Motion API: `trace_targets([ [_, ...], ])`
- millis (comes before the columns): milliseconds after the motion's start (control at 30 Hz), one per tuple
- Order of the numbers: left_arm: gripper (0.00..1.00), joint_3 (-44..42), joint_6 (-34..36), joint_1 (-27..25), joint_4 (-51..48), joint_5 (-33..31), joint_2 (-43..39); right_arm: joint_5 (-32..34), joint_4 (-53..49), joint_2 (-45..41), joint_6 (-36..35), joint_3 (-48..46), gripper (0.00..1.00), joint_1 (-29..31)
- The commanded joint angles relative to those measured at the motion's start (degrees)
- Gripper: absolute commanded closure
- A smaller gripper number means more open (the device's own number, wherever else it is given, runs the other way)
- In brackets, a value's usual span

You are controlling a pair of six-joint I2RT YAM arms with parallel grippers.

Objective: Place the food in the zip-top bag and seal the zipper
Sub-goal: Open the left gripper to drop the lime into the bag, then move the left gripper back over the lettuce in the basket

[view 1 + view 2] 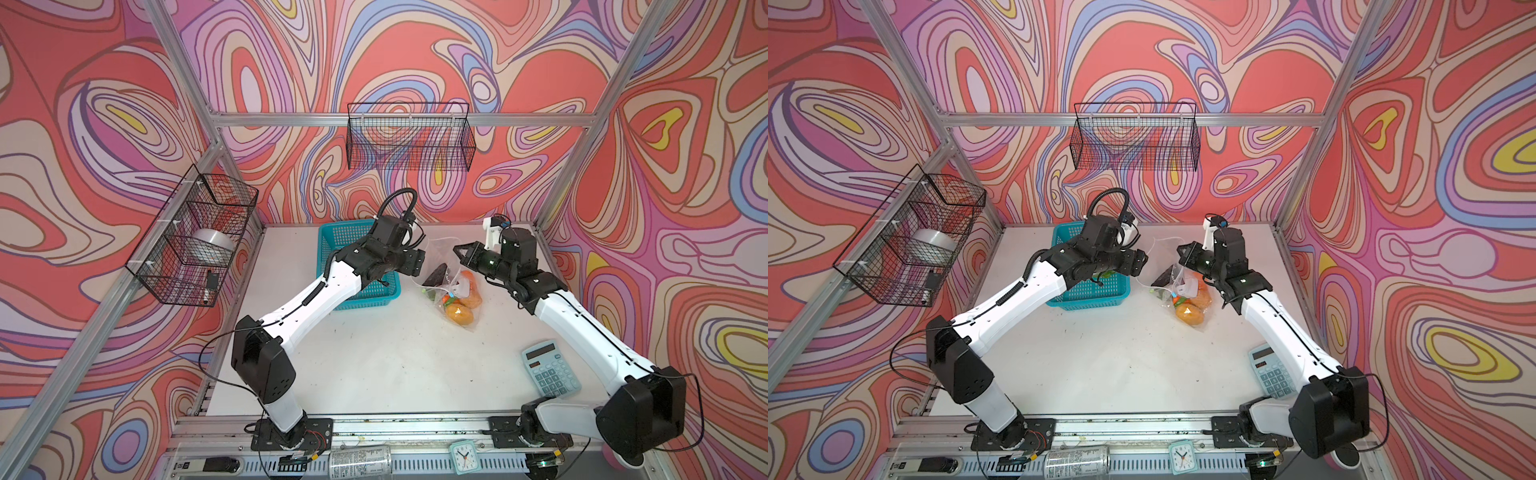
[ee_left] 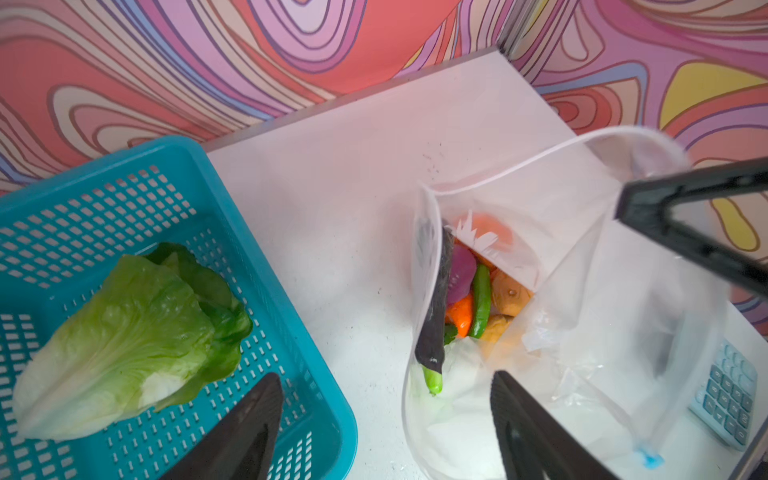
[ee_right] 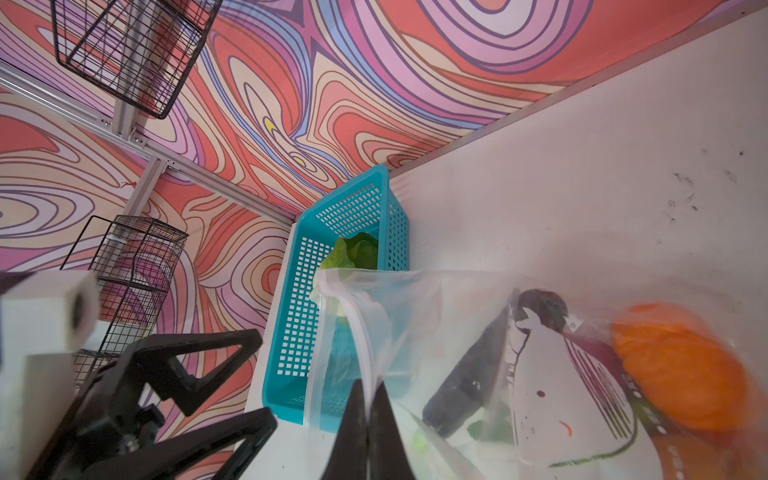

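White links [image 1: 328,291], black joints [image 1: 262,361], thin black cables [image 1: 201,353]; left arm [image 1: 291,316] corrugated hose [image 1: 395,197]; right arm [image 1: 582,328] perhaps green LED [image 1: 491,262].

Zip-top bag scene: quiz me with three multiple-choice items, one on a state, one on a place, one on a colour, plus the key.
1. What is the right gripper doing to the zip-top bag?
A. hovering open above it
B. fingers shut on its mouth edge
C. nowhere near it

2. Where is the cabbage?
A. in the teal basket
B. in the zip-top bag
C. out of every view

3. What colour is the bag's slider tab?
A. red
B. black
C. light blue

Key:
1 B: the right wrist view shows the fingers pinched together on the plastic edge.
2 A: the left wrist view shows it lying on the basket floor.
3 C: it shows light blue at the corner of the mouth in the left wrist view.
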Motion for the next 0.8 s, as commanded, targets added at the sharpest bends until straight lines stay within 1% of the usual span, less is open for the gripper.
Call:
trace_targets([
  [0,0.30,1.2,-3.8,0.5,-4.8,4.0,3.5,0.5,0.4,-1.1,-0.2,-0.7,1.00,0.0],
  [100,0.42,4.1,-6.1,1.6,-7.3,9.2,6.5,0.7,0.3,-1.2,-0.2,-0.9,1.00,0.0],
  [133,0.47,5.1,-6.5,1.9,-8.2,10.8,7.4,0.7,0.3,-1.4,-0.2,-0.8,1.00,0.0],
  [167,0.55,5.8,-6.6,1.9,-8.9,11.5,8.0,0.8,0.3,-1.5,-0.2,-1.0,1.00,0.0],
  [233,0.70,6.4,-6.6,1.9,-9.5,12.1,8.1,1.0,0.3,-1.6,-0.2,-1.0,1.00,0.0],
  [333,0.90,6.6,-6.7,1.9,-9.5,11.9,6.9,0.9,0.3,-1.8,-0.5,-0.9,1.00,0.0],
  [400,0.97,7.2,-6.5,1.9,-9.8,11.7,5.7,1.3,-0.1,-1.9,-1.0,-0.5,1.00,0.0],
  [467,1.00,8.5,-6.0,1.9,-10.6,10.9,4.1,2.0,-1.3,-2.0,-2.2,0.2,1.00,0.0],
  [667,1.00,12.6,-5.2,1.9,-11.6,10.4,-0.2,6.1,-8.2,-3.5,-8.7,4.8,1.00,-0.3],
  [767,1.00,13.0,-6.3,1.9,-10.2,11.4,-1.9,6.0,-12.5,-5.0,-10.3,6.8,1.00,-1.7],
])
